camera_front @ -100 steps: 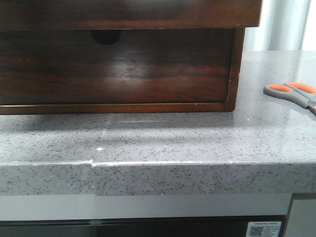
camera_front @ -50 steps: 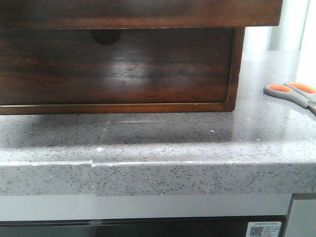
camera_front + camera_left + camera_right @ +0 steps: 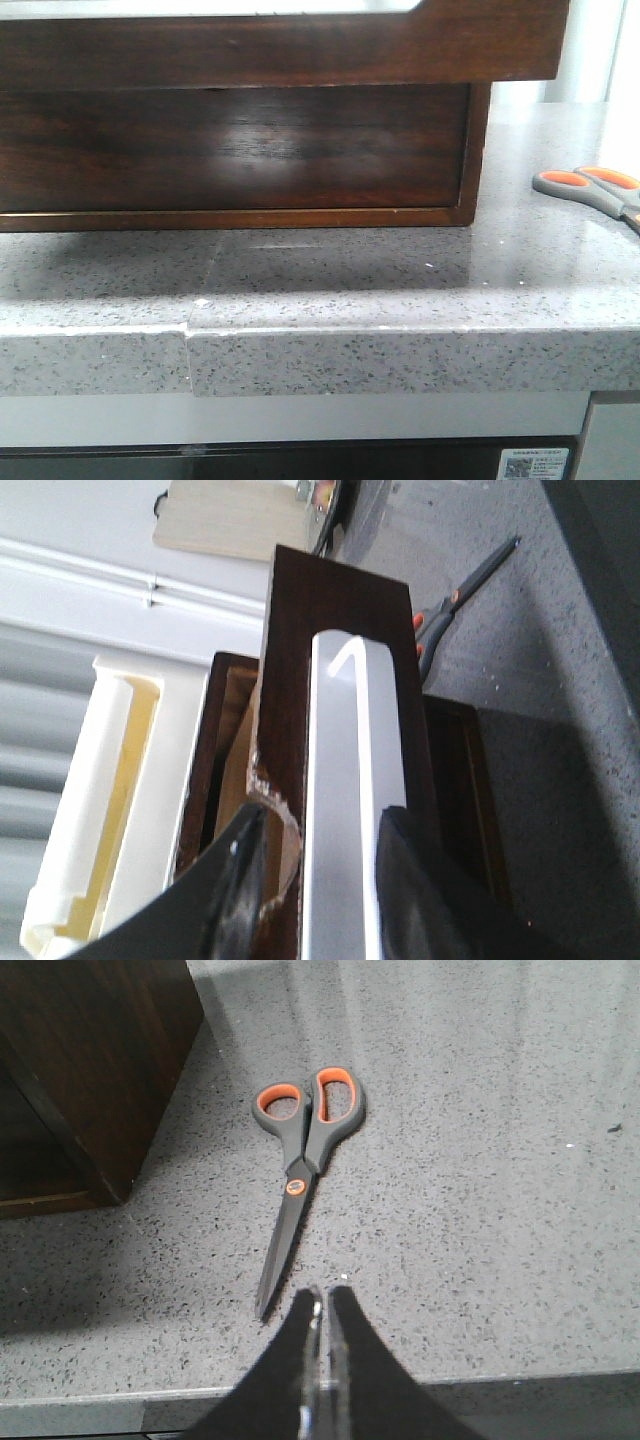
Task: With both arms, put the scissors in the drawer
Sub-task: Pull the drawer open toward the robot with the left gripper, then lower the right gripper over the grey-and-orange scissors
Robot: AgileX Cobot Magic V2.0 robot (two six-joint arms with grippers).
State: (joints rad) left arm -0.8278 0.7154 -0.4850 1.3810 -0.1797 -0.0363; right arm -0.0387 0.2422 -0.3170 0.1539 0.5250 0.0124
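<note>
The drawer [image 3: 280, 50] is the dark brown low front at the top of the front view, standing out from the cabinet toward the camera, the lower edge of its pale panel just showing. In the left wrist view my left gripper [image 3: 322, 820] straddles this drawer front [image 3: 290, 680], one finger inside and one outside, open around it. The scissors [image 3: 590, 190], grey with orange-lined loops, lie flat on the counter right of the cabinet. In the right wrist view my right gripper [image 3: 322, 1295] is shut and empty, just short of the blade tip of the scissors [image 3: 305, 1145].
The taller lower drawer front [image 3: 230, 150] sits closed below. The speckled grey counter ends in a front edge [image 3: 320, 350]. A white plastic rack [image 3: 110, 800] and a wooden board [image 3: 230, 515] lie behind the cabinet.
The upper drawer front has come further out toward the camera and now covers the half-round notch of the lower front. The scissors have not moved.
</note>
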